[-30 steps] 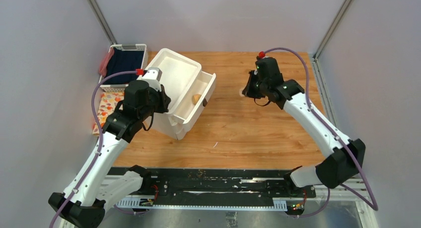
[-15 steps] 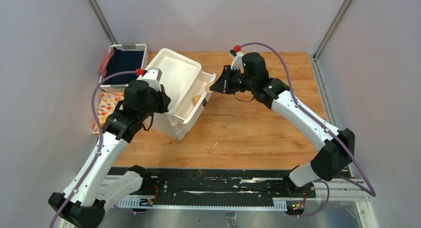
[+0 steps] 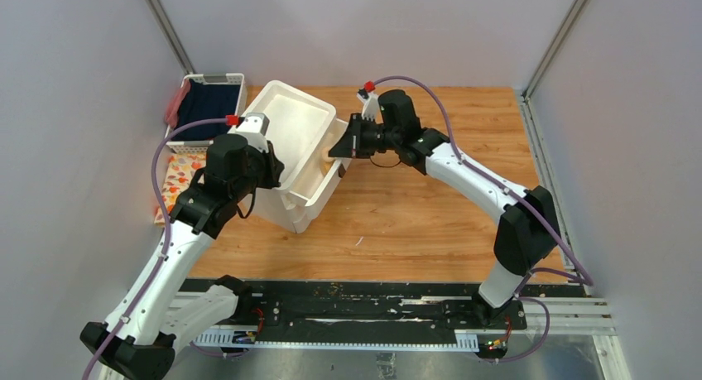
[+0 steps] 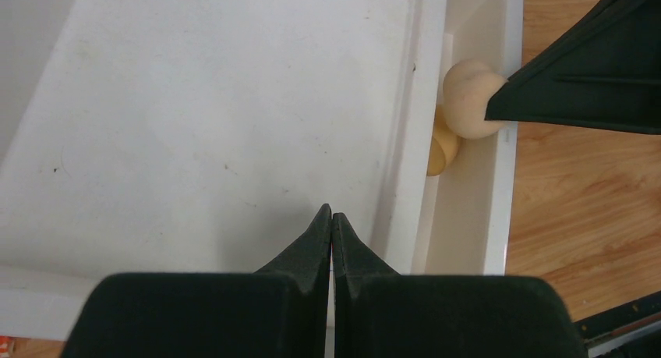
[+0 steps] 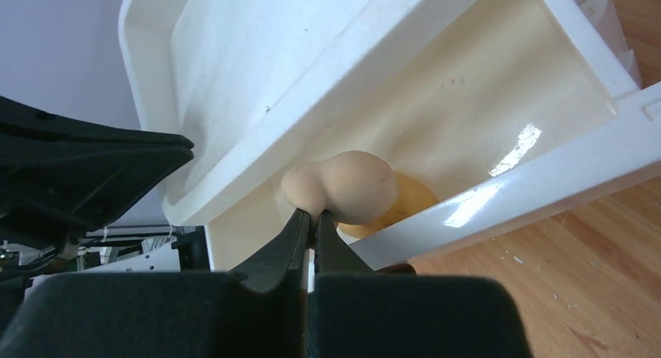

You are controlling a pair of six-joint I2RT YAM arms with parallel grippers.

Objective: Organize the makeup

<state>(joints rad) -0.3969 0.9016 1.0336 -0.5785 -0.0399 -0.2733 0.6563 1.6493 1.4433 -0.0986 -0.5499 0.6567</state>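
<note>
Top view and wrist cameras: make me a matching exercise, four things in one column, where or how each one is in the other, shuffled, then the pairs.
Column one
1. beige sponge
2. yellow item
3. left gripper
4. white basket

Column two
A. shut, empty, above the white box top
B. holds dark blue cloth, far left corner
C. pinched by the right gripper over the open drawer
D. lying inside the open drawer

Pairs: 1-C, 2-D, 3-A, 4-B

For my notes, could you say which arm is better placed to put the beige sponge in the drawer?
Right: its jaws pinch the sponge over the open drawer; the left jaws sit shut over the box.
</note>
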